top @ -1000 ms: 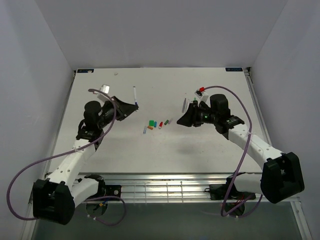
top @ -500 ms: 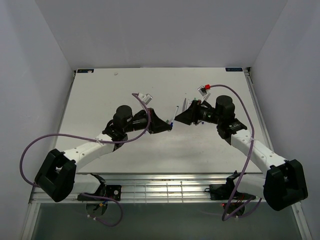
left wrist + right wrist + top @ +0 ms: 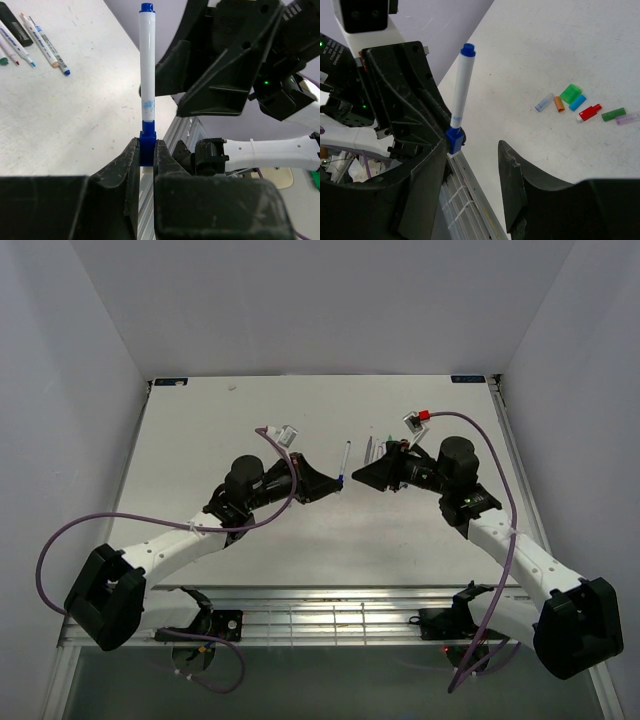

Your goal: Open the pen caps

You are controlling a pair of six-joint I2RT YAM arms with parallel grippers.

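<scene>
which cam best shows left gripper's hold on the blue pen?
Left wrist: left gripper shut on the blue pen, base clamped, close up. Right wrist shows the pen from the side; top external, a sliver.

Print on the pens unreadable.

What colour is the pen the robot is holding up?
The pen is white with blue ends, clearest in the left wrist view.

A white pen with blue ends stands upright in the air, its blue cap at the bottom pinched in the left gripper. Loose caps in green, orange, blue and red lie clustered together. Several other pens lie side by side.
</scene>
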